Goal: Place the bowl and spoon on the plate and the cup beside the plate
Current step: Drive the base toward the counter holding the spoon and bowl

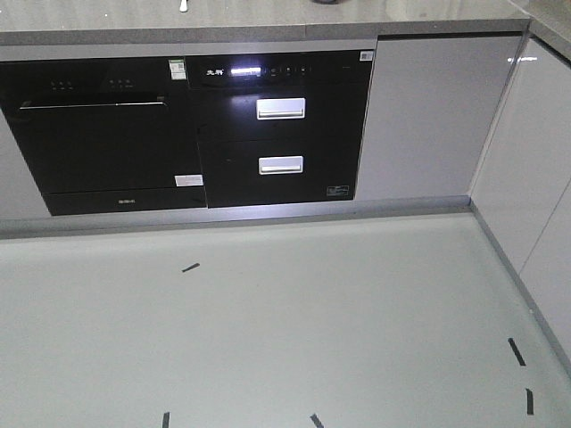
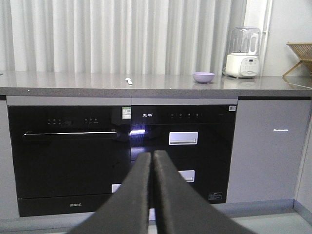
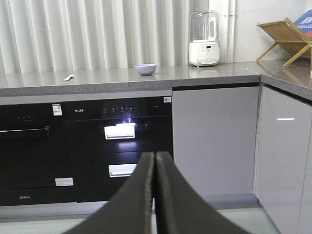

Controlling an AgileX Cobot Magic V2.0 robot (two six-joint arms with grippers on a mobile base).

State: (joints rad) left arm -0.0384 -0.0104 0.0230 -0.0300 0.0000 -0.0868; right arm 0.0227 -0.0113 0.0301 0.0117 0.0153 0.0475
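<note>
my left gripper (image 2: pixel 151 157) is pressed together with nothing between the fingers, and my right gripper (image 3: pixel 155 156) is the same. up on the grey countertop (image 2: pixel 58 80) sits the purple bowl (image 2: pixel 203 77), upright, its inside hidden from this low angle. the pale spoon (image 2: pixel 128 81) lies flat on the counter, well left of it.

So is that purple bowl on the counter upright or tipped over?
Upright: the bowl sits on its base, rim level, opening facing up.
</note>
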